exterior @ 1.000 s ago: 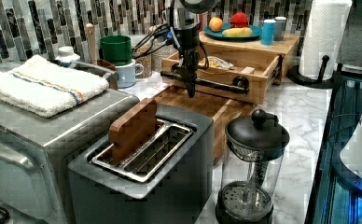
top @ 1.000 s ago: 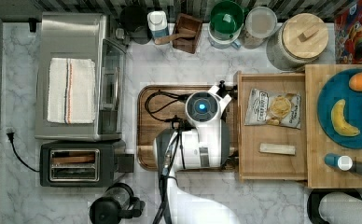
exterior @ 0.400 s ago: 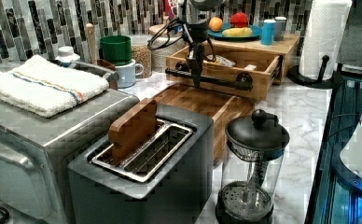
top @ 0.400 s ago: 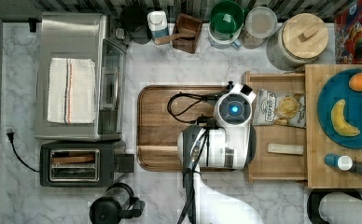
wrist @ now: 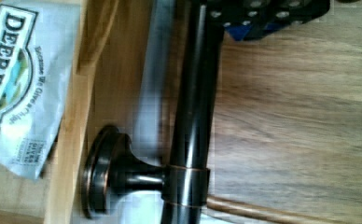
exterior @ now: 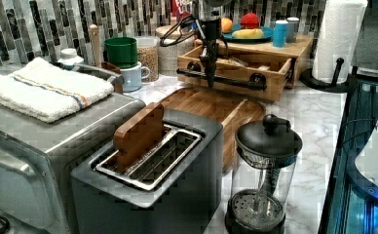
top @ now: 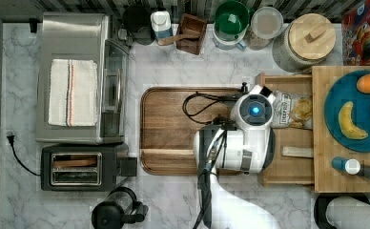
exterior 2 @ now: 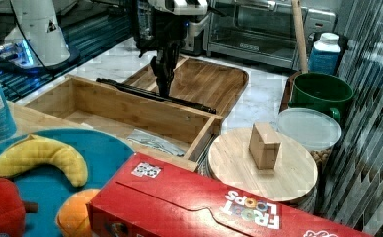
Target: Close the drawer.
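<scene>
1. Drawer (top: pixel 292 164) first, from the top view: it sticks out from under the light-wood stand (top: pixel 323 179) toward the dark tray (top: pixel 169 124), a chip bag (top: pixel 290 109) and a pale stick (top: pixel 297 151) lying inside. The arm's white body covers its front edge, so I can't see how much is left to push.

2. Left view: the gripper (exterior: pixel 209 73) hangs straight down against the drawer's dark bar handle (exterior: pixel 236 81), on the tray side of it. The drawer's front sits well out from the stand (roughly half open, I'd judge).

3. Right view: the gripper (exterior 2: pixel 164 81) reaches down at the handle (exterior 2: pixel 150 94), with the drawer's open box (exterior 2: pixel 130 106) in front of it. Its fingers are pinched nearly shut.

4. Wrist view: the handle (wrist: pixel 188 116) and its round mount (wrist: pixel 100 179) sit close up, the chip bag (wrist: pixel 16 79) beyond the front board. Closing is under way at best; most of the push remains.
</scene>
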You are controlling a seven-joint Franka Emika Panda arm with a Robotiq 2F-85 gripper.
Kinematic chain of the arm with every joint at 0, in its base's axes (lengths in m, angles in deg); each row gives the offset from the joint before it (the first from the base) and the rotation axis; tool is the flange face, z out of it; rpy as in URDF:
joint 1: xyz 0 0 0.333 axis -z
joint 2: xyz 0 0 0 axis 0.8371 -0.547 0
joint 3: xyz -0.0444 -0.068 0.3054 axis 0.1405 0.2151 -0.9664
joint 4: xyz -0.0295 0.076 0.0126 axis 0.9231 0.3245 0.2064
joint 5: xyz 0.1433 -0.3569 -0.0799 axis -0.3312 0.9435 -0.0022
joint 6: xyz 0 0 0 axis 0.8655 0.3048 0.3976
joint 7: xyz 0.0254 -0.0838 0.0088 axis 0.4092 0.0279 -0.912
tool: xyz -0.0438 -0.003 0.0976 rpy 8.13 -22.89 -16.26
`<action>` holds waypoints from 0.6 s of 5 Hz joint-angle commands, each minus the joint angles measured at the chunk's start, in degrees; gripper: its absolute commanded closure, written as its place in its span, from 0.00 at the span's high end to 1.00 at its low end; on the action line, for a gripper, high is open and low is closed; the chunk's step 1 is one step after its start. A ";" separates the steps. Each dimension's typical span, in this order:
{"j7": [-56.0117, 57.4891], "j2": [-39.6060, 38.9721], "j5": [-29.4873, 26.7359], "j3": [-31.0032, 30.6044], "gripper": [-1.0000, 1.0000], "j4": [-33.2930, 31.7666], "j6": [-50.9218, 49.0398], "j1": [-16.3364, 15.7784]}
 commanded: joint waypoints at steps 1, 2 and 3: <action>20.34 -7.59 -6.14 7.20 0.00 12.56 -1.47 9.74; 22.88 -9.10 -6.55 8.12 0.00 14.92 -2.52 11.51; 23.65 -9.17 -4.88 9.39 0.00 15.99 -2.83 13.22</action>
